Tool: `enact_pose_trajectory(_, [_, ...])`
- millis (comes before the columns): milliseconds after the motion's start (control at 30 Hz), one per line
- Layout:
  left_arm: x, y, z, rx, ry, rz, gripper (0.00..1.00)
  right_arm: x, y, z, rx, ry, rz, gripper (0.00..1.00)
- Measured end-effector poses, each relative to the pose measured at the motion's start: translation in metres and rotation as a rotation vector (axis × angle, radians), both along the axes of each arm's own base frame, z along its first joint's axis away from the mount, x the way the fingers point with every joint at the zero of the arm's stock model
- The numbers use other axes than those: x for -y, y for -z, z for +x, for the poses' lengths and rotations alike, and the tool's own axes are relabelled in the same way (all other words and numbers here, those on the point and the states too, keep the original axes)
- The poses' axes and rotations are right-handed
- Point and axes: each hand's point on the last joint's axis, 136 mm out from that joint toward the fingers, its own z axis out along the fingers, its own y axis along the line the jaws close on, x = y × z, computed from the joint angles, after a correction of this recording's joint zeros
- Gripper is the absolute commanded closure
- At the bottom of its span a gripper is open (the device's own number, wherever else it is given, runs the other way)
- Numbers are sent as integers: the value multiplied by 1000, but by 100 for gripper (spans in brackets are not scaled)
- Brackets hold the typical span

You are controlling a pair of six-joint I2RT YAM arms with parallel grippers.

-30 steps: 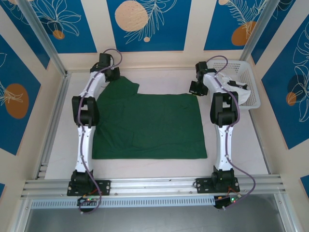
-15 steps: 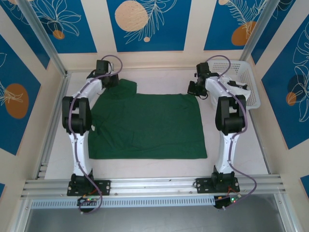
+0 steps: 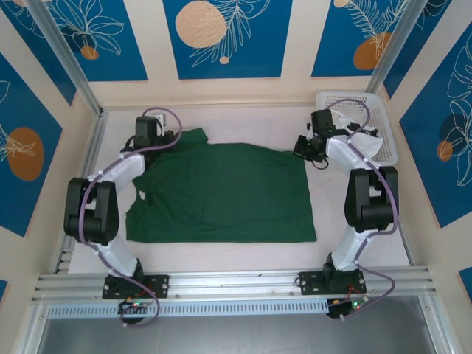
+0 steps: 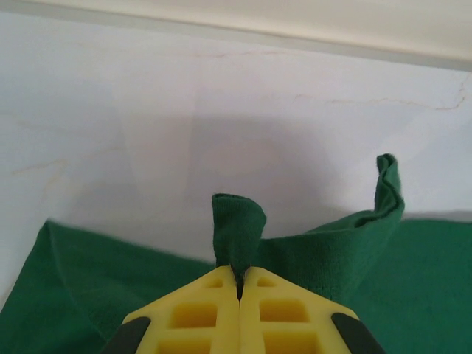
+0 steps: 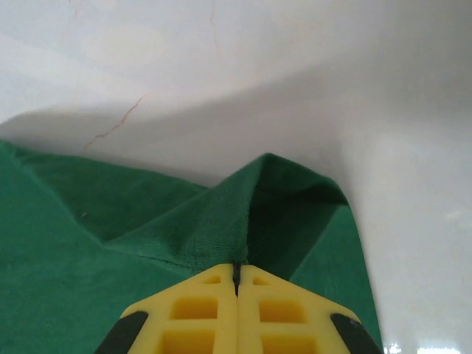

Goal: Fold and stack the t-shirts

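Green t-shirt [image 3: 221, 192] lying flat on the white surface [image 3: 221, 256], its far corners pinched in the fully closed left hand [image 4: 238, 276] and right hand [image 5: 237, 271].

The left arm [image 3: 118, 168] and right arm [image 3: 346, 151] are built of white shells joined by black motor housings, each on a black base [image 3: 122, 279], with a purplish cable [image 3: 158, 112] looping along it. The left end effector [image 4: 238, 284] and right end effector [image 5: 237, 269] have yellow moulded fingers [image 4: 217, 296] with square pockets and black trim.
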Motion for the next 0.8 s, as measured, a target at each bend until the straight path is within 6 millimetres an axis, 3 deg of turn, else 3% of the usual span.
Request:
enact_pose_trajectory(167, [-6,-3,-38,15,-56,-4,100,6,-8,-15,4,71,38,100])
enact_pose_trajectory(333, [-22,-14,-69,45,-139,-9,100,11,-1,-34,-27,119,63,100])
enact_pose_trajectory(533, [-35,-32,-89,49,-211,-25,100,10,0,-44,-37,135,80,100])
enact_pose_trajectory(800, [-40,-16,-110,-71,-252,-22,100,8,2,-46,-42,137,92,100])
